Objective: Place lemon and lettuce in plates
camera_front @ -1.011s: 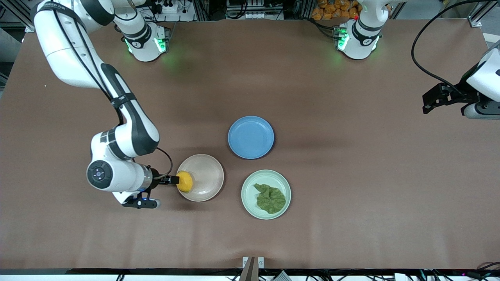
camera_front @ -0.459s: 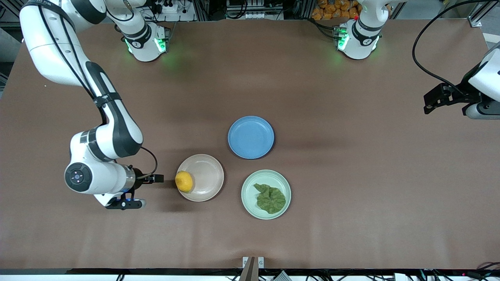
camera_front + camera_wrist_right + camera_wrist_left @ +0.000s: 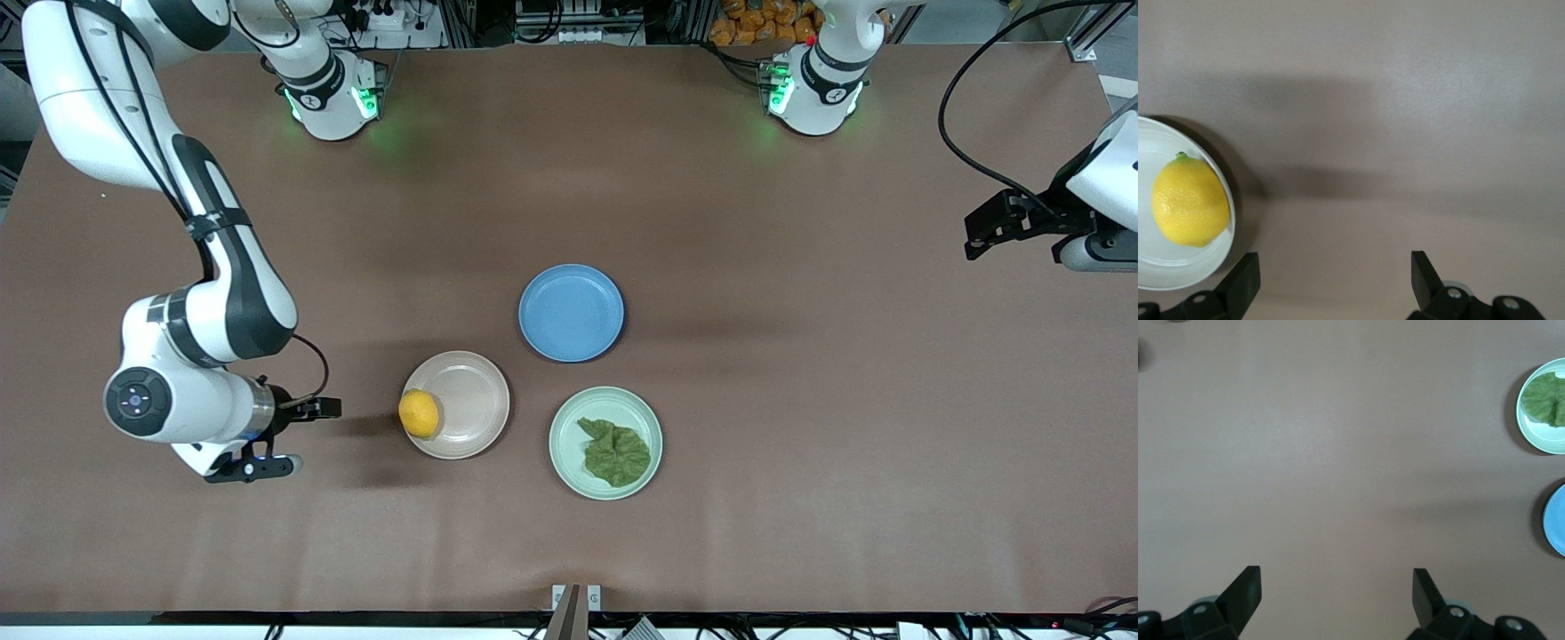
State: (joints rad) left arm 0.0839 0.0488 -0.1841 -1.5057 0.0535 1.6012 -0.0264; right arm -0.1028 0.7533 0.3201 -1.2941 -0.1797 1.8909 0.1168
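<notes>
Lemon released, right gripper [image 3: 329,408] withdrawn

The lemon [image 3: 419,413] is left at the beige plate's [image 3: 471,400] rim, lettuce [image 3: 616,452] in the green plate [image 3: 569,413]; both grippers are spread empty, left gripper [image 3: 978,238] parked at the table's end.

lemon [image 3: 419,413] on beige plate [image 3: 471,391], lettuce [image 3: 615,452] on green plate [image 3: 569,427], blue plate [image 3: 571,312]

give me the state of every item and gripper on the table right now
lemon: resting in the beige plate, at its rim
lettuce: lying in the green plate
blue plate: empty
right gripper: open, empty, beside the beige plate
left gripper: open, empty, waiting at the left arm's end
</notes>
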